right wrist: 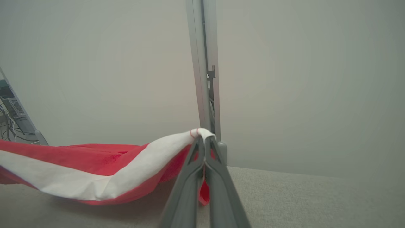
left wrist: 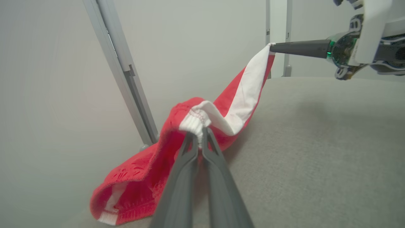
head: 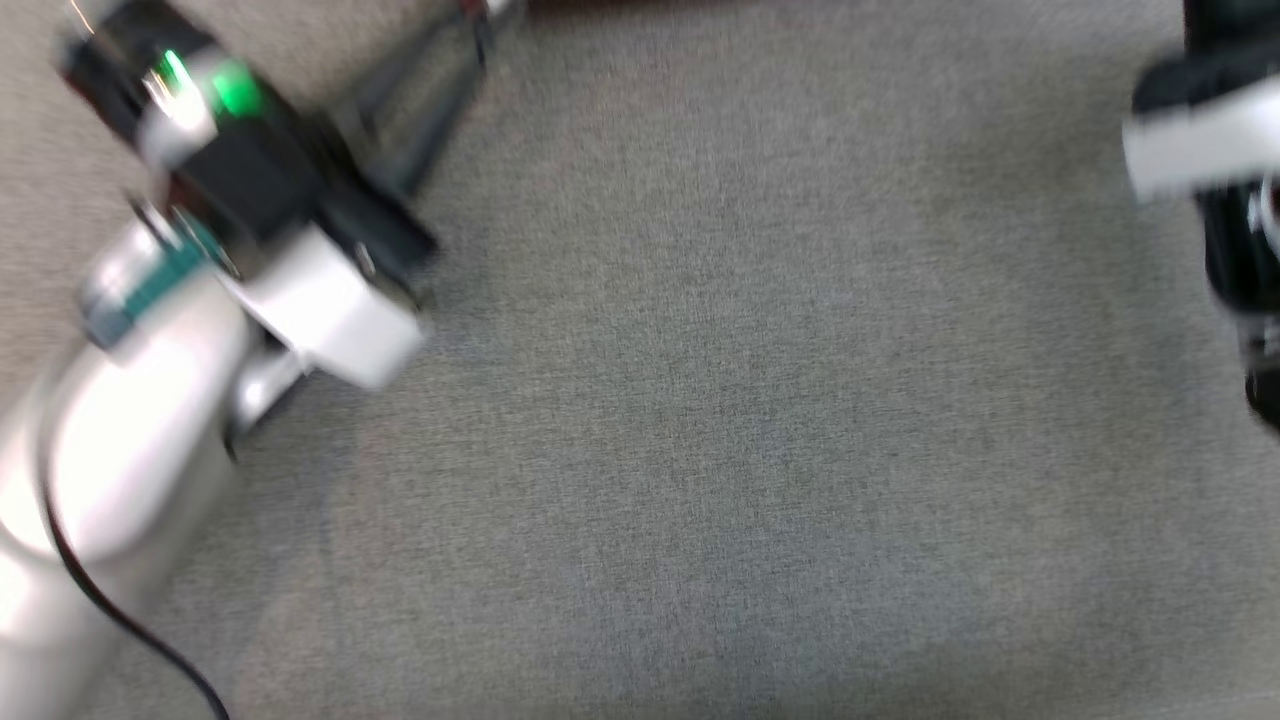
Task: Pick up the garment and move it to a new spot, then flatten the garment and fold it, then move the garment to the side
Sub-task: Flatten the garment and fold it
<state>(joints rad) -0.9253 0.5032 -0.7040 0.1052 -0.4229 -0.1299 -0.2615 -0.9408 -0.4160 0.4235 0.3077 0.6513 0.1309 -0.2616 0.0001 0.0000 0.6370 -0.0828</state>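
Head view is motion-blurred. Left arm's pale forearm (head: 130, 440) sits lower left, angled up and right, its fingers unreadable there. Left gripper (left wrist: 200, 134): fingers together, clamped on the white ribbed hem of the red knit garment with a white stripe (left wrist: 148, 171). Garment is slung between both grippers above the grey fabric-covered surface (left wrist: 316, 142). Its loose end droops beside the grey metal post (left wrist: 123, 72); contact with the surface unclear. Right gripper (right wrist: 204, 139): pinched shut on the stripe's end. Right arm (head: 1200, 150) is cut off at the frame edge.

Readable text, labels, brands, numbers, signs: none recorded. The head view is blurred, and no lettering can be made out on the garment (left wrist: 142, 171).
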